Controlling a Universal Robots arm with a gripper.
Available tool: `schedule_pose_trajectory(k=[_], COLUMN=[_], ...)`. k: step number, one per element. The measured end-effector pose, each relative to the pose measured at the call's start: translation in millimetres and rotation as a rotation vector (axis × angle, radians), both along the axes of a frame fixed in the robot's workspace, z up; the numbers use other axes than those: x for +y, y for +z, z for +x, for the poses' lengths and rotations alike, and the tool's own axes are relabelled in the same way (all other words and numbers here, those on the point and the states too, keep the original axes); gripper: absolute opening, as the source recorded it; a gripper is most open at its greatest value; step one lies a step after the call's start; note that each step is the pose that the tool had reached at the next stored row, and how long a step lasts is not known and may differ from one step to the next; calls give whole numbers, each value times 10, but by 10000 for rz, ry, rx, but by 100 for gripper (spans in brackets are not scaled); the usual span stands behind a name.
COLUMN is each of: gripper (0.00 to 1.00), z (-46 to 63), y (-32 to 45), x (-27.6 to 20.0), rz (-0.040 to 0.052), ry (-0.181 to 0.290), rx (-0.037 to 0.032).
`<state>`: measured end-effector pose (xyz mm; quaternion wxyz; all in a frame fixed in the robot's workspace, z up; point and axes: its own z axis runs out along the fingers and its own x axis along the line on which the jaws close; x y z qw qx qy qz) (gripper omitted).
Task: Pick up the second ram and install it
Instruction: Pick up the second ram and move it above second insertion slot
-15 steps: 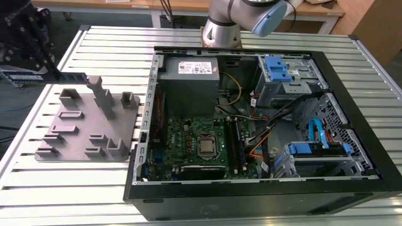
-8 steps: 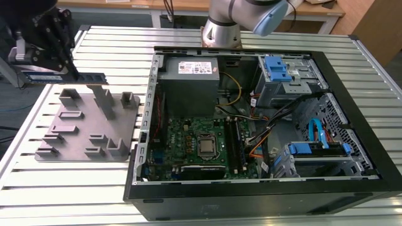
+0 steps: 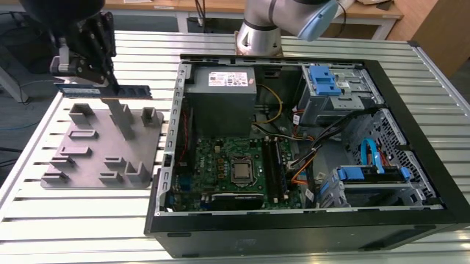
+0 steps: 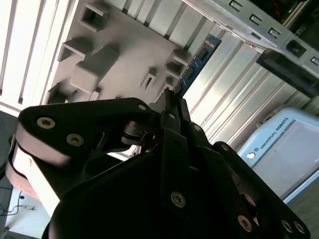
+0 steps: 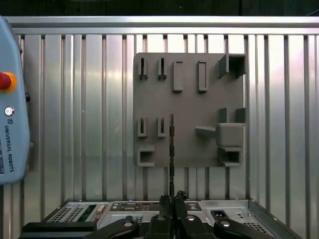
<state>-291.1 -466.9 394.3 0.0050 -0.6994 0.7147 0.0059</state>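
Gripper [image 3: 110, 83] closed narrow on the ram [image 3: 132, 91]. I have it pinched about mid-length across its thin faces, so it hangs level and balanced, an end sticking out to either side of my fingers [image 5: 164, 203]. The ram is clear of the grey fixture [image 3: 88, 159] below my fingertips. Edge-on in the first wrist view, long edge down, as a slot would need. Case [image 3: 411, 220] and motherboard [image 3: 220, 159] lie well apart, beyond one end of the ram.

Your exterior view looks down from well back over the counter [image 3: 88, 220], taking in the computer case [image 3: 294, 234] and grey holder plate [image 3: 96, 165]. Both wrist views look past the tool [image 5: 172, 198] onto that plate: the first squarely, the second slanted.
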Motion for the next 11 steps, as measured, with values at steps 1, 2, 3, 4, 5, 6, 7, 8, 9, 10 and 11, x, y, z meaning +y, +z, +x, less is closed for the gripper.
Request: schedule_pose_trajectory(k=[1, 2, 3, 4, 5, 6, 7, 8, 9, 10, 11], gripper=[14, 14, 14, 14, 14, 14, 14, 14, 14, 14, 14], z=[42, 84, 127, 169, 215, 256, 298, 339, 381, 424, 464], y=[0, -1, -1, -1, 0, 0, 0, -1, -1, 0, 0], x=[0, 0, 0, 0, 0, 0, 0, 0, 0, 0, 0], rz=[0, 2, 1, 1, 0, 0, 1, 1, 1, 1, 0], ry=[0, 0, 0, 1, 0, 0, 0, 1, 0, 0, 0], rx=[4, 7, 13, 17, 24, 28, 32, 36, 40, 46, 51])
